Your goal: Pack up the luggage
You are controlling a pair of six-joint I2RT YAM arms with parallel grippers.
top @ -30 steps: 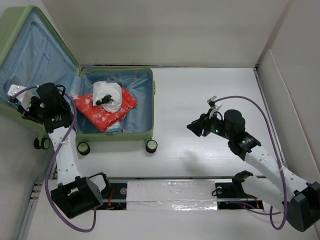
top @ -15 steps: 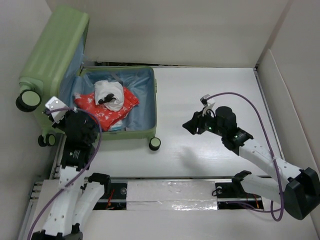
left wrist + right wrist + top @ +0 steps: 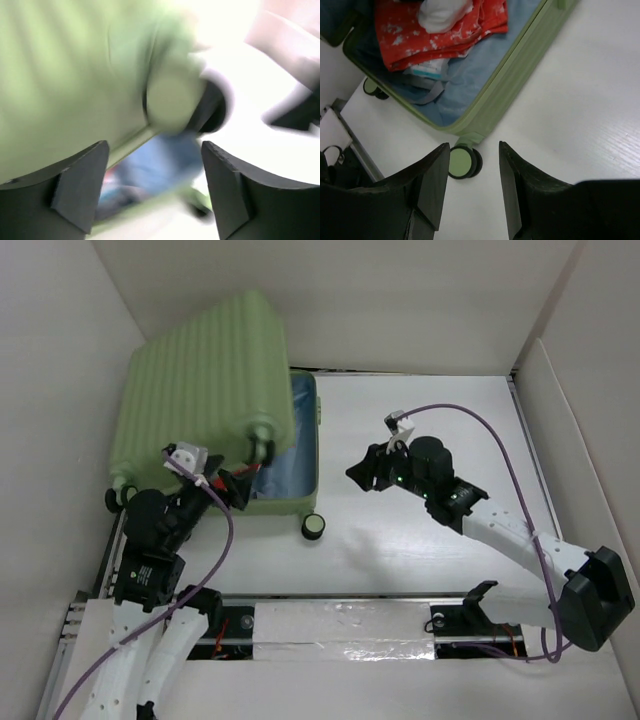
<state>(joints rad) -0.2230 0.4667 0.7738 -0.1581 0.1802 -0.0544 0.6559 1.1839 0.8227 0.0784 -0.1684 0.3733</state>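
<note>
At the far left of the table (image 3: 420, 420), the luggage (image 3: 205, 380) is sitting with its lid tilting over the base. The left gripper (image 3: 238, 490) is hovering just beside its near edge, spread wide and empty. The right gripper (image 3: 474, 150) is hovering off to its right, half spread, gripping nothing.

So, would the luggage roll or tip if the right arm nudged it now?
It would likely skid, not roll: the luggage lies flat with its wheel on its side. The ribbed lid looks stiff and should move as one piece. It is tilted, not shut, so a nudge may drop it.
</note>
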